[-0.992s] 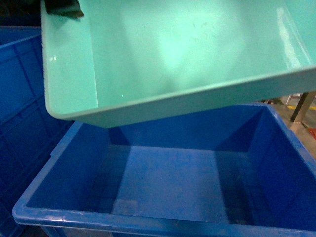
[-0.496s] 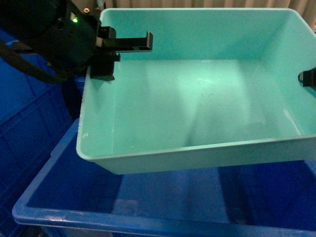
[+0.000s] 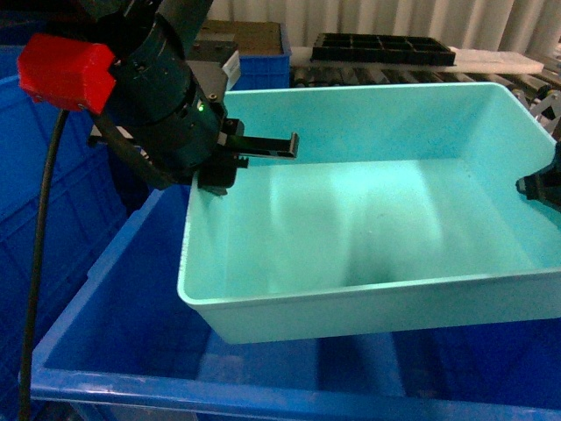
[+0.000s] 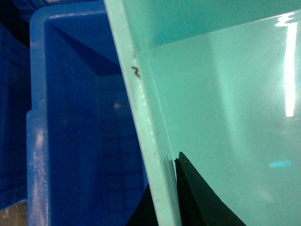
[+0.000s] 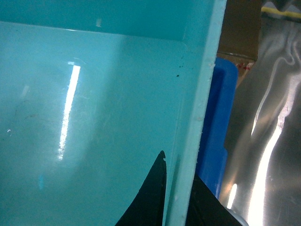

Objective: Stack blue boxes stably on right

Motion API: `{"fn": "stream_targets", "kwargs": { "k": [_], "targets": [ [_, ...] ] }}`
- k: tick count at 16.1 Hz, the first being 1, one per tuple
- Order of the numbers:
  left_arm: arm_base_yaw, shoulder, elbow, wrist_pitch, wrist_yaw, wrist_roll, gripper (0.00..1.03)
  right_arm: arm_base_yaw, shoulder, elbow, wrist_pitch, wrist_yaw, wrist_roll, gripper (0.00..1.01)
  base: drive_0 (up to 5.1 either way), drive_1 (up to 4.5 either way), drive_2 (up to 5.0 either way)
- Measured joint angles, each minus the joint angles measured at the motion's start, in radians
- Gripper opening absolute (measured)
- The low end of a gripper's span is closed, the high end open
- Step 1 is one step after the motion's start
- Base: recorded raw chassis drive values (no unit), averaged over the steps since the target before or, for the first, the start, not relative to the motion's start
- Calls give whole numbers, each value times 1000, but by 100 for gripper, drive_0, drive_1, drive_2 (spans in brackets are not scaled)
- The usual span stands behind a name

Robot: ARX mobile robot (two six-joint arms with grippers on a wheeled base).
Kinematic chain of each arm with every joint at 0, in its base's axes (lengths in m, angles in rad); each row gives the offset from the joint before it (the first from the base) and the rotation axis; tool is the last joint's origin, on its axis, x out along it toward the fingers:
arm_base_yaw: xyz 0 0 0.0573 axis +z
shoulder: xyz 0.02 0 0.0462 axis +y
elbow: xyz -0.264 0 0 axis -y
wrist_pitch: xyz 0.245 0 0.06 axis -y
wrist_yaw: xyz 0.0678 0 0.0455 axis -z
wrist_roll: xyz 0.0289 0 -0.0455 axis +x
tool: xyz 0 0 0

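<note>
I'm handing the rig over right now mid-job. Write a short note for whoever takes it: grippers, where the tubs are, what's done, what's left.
Left gripper: shut on the left rim of the turquoise tub, one finger inside the wall and one outside.
Right gripper: shut on the tub's right rim the same way.
The turquoise tub is held in the air, roughly level, above the open royal-blue tub. Both look empty.
Done: tub lifted and brought over the royal-blue one.
Left: lower it into the royal-blue tub, keep it level, check that it sits square, then open both grippers and draw the arms back.
</note>
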Motion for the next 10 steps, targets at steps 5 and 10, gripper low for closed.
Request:
{"fn": "stream_targets", "kwargs": {
  "k": [5,10],
  "targets": [
    [90,68,0,34,40,29,2,117,142,108,3,103,16,7,0,0,0],
    [85,137,62,21,27,29,2,115,220,192,-25,114,14,7,0,0,0]
  ]
}}
